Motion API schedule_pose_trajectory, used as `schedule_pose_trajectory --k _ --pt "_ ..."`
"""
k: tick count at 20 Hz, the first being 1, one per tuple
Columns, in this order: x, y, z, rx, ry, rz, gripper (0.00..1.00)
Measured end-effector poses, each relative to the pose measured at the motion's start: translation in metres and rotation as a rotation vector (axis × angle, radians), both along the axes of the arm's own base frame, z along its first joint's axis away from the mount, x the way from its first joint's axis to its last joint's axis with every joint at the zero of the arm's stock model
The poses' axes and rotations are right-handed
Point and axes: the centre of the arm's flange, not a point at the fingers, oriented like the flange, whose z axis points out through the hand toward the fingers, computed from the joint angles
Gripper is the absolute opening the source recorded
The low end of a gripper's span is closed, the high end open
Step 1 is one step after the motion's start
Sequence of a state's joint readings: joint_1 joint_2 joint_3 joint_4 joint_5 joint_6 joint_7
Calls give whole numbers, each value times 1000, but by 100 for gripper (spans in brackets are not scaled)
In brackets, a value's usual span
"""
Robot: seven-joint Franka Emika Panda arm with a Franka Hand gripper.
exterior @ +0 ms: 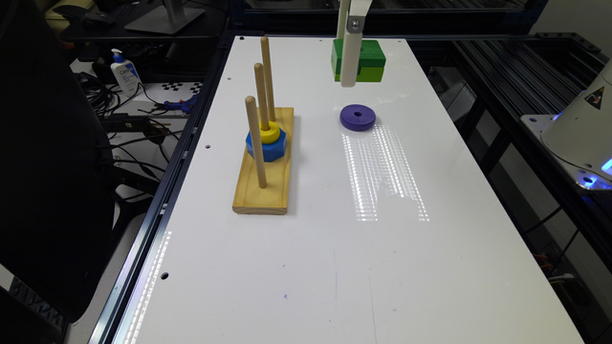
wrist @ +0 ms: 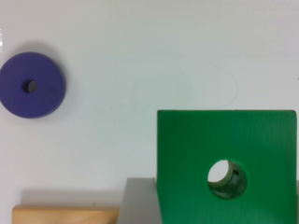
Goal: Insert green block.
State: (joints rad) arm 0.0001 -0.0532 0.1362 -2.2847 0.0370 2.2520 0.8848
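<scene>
- Looking at the middle of the flat white table (exterior: 306, 267) in the exterior view, I see bright stripes of light shining on its top.
- Beside them, toward the exterior view's left, a long light wooden board (exterior: 260, 191) lies flat on the table. Three round wooden pegs stand up from it in a row.
- The near peg (exterior: 256, 143) is bare. The middle peg (exterior: 260, 91) has a blue six-sided plastic piece (exterior: 270, 148) around it, resting on the board. A small yellow ring (exterior: 270, 131) sits on top of the blue piece, around the same peg. The far peg (exterior: 267, 71) is bare too.
- Off to the exterior view's right of the board, well apart from it, a flat purple ring (exterior: 357, 117) (wrist: 32, 85) lies on the table.
- Just past the purple ring is the square green block with a dark green top and a lime-green bottom (exterior: 370, 55) (wrist: 196, 154). It has a round hole in the middle.
- My white claw (exterior: 351, 67) comes down from above and is closed on this green block. In the wrist view, one grey finger (wrist: 140, 200) presses against the block's side.
- The block is held up off the table.
- The block is well apart from the pegs.
- Far off, past the table's edge on the exterior view's left, stands a white pump bottle (exterior: 125, 71).
</scene>
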Motion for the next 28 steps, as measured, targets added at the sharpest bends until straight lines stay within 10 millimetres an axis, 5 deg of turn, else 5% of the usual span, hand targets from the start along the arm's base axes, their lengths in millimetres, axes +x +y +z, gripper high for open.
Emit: schedule_pose_trajectory --k 17,28 --pt "3 7 2 3 -15 9 0" --pt "33 15 -2 19 -27 15 0"
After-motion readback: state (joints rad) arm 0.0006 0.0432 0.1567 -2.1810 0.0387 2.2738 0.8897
